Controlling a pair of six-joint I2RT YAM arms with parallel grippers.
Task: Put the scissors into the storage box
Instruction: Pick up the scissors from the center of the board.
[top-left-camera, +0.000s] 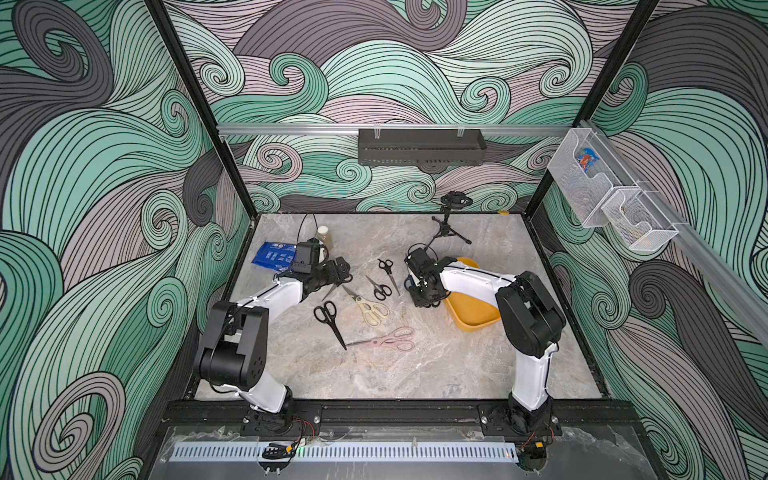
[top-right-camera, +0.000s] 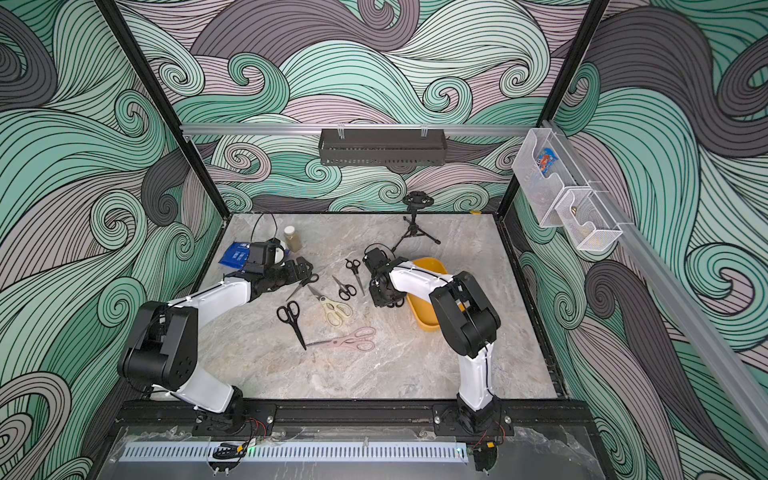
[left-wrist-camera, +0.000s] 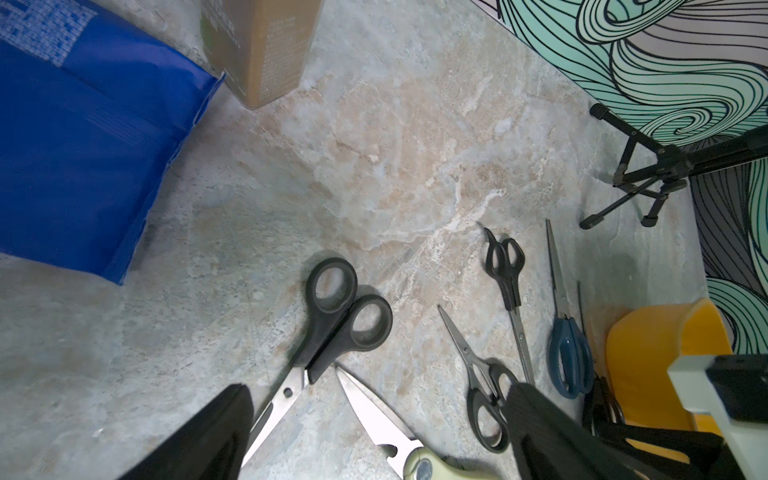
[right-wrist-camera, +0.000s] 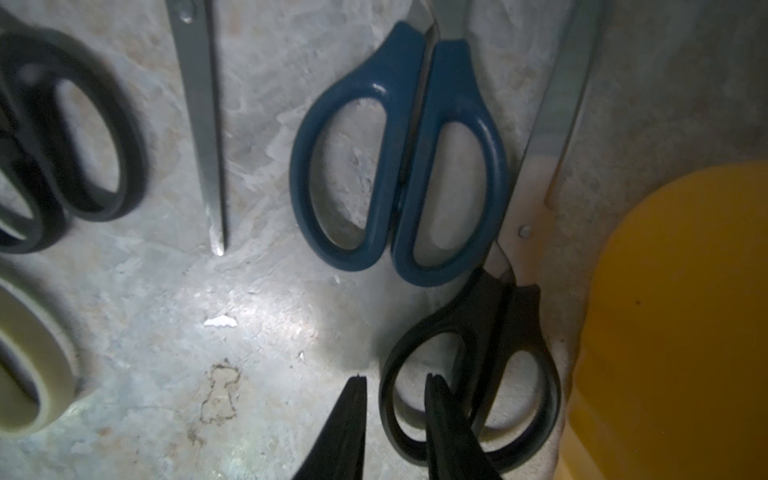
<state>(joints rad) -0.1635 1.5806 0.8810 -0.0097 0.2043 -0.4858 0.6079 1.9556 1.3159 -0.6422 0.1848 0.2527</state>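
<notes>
The yellow storage box (top-left-camera: 473, 316) sits right of centre, partly under my right arm. Several scissors lie loose on the table: a large black pair (top-left-camera: 328, 318), a cream pair (top-left-camera: 370, 309), a pink pair (top-left-camera: 390, 340) and two small black pairs (top-left-camera: 380, 287). In the right wrist view a blue-handled pair (right-wrist-camera: 399, 158) lies beside a black-handled pair (right-wrist-camera: 469, 374) next to the box (right-wrist-camera: 673, 332). My right gripper (right-wrist-camera: 397, 386) is low, narrowly open, straddling one handle ring with gaps showing. My left gripper (left-wrist-camera: 380, 428) is wide open above the blades of a black pair (left-wrist-camera: 332, 324).
A blue pouch (top-left-camera: 274, 257) and a tan bottle (top-left-camera: 322, 235) lie at the back left behind my left arm. A small black tripod (top-left-camera: 449, 232) stands at the back. A black tray (top-left-camera: 419, 147) and white wire baskets (top-left-camera: 602, 187) hang on the walls.
</notes>
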